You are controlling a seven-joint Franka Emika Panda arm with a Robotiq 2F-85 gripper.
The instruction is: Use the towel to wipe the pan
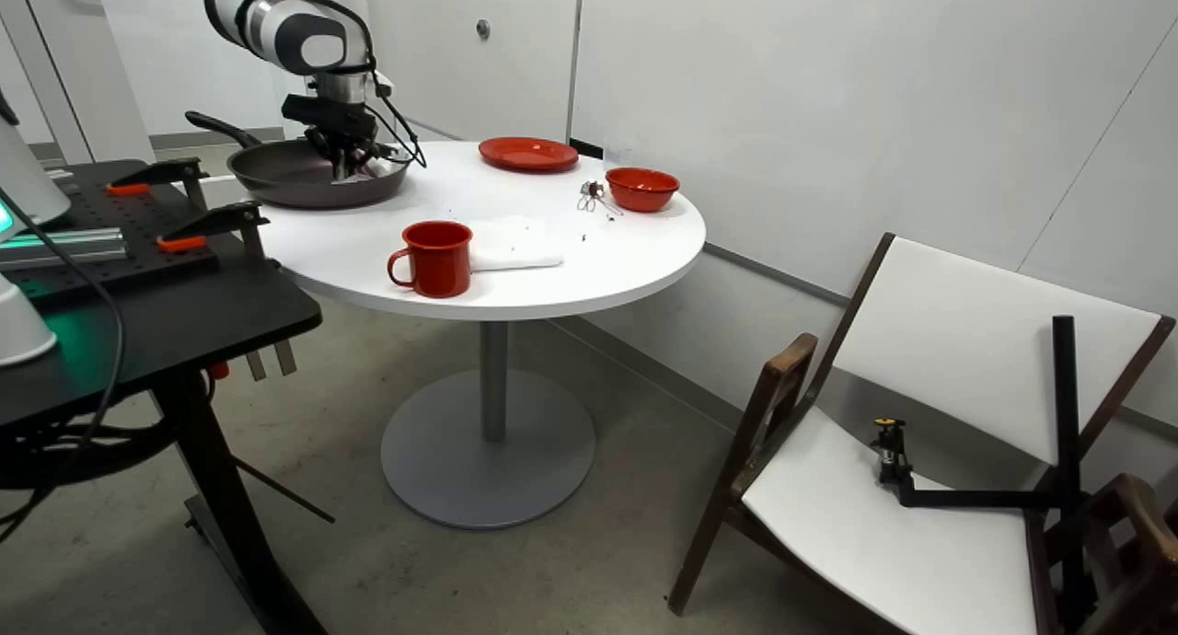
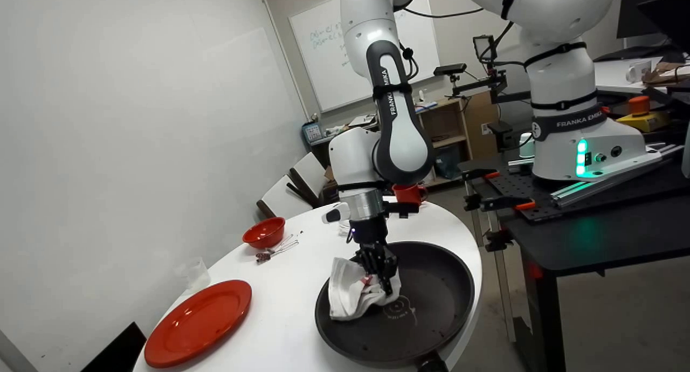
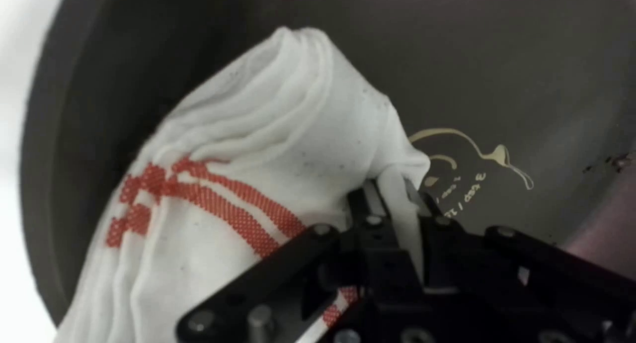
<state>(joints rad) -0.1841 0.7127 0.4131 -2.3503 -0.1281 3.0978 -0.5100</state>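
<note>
The claw [image 3: 391,196] is pinched together on a fold of the towel [image 3: 298,139], most of which bunches to one side of it and overlaps the rim in the wrist view. Both are inside the pan [image 2: 434,288], its wall around them, dark specks on its floor. Elsewhere on the table [image 1: 635,258], a plate [image 1: 529,155] lies flat, apart from the pan; a bowl [image 1: 641,196] sits upright, a wire thing [image 1: 592,191] beside it; a mug [image 1: 442,269] stands near something flat and white [image 1: 517,263]. A clear object [image 2: 198,276] near the plate is indistinct.
</note>
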